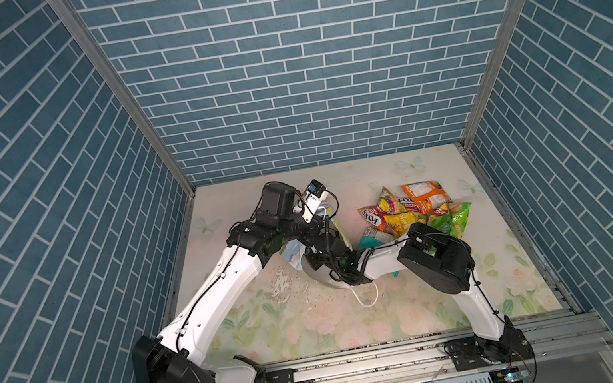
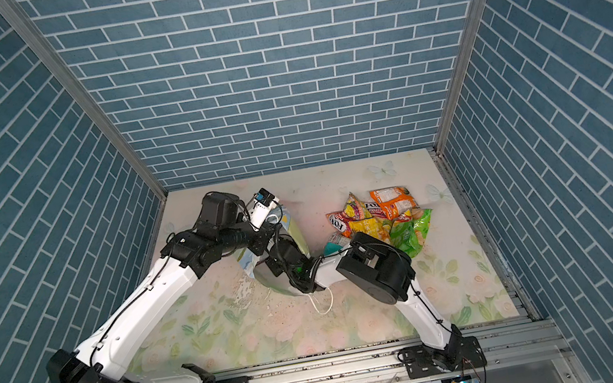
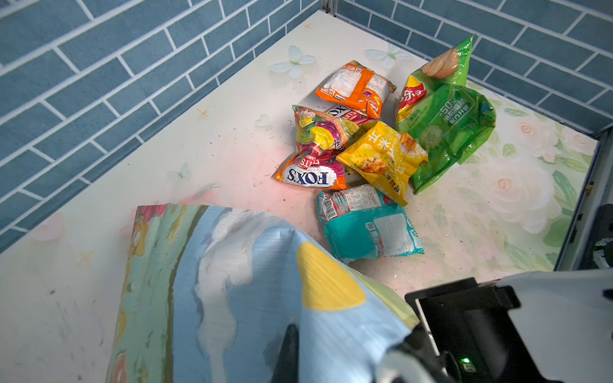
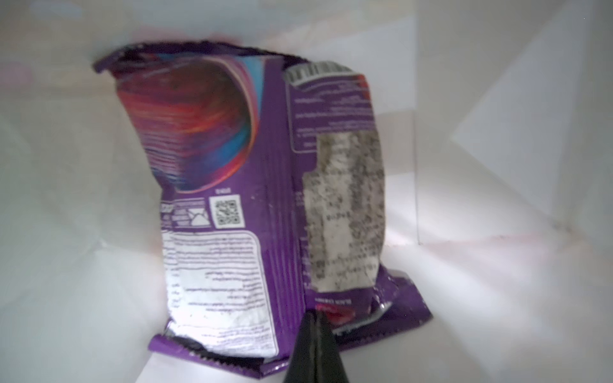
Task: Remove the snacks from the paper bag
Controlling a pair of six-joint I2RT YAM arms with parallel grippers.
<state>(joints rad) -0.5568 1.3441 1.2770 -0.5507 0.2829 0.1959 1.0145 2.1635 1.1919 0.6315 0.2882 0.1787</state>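
The right fingers [image 4: 306, 351], black and tapered, are pressed flat together with no gap showing. Their tips lie against the crumpled lower end of a crinkly plastic purple packet [image 4: 265, 199], but whether a fold of it is pinched between them cannot be made out. This purple packet, printed with a red-and-blue swirl and white text panels, rests on the white inside of the boxy paper bag [image 4: 481, 165], whose walls close in around these fingers on every side. The left fingers [image 3: 289, 351] are also closed, clamped on the wall of the same bag, with one dark finger showing against its outside print of blue sky, white cloud and green meadow. In both top views the paper bag [image 1: 293, 250] [image 2: 288, 225] sits tilted, the right arm [image 1: 382, 266] reaching into its mouth, and a white cord handle [image 1: 368, 296] loops out onto the surface below that arm. Beyond the left fingers, just beside the bag's edge, lies a teal packet [image 3: 365, 228]. Past it, overlapping in one heap, are an orange-and-white "FOX'S" packet [image 3: 311, 174], a yellow packet [image 3: 381, 159], a multicolour fruit-print packet [image 3: 321, 132], an orange packet [image 3: 355, 88] and, farthest out, a glossy green packet [image 3: 447, 132]. All lie on the pale floral surface [image 3: 215, 139], enclosed by blue brick-patterned walls [image 1: 294, 55].
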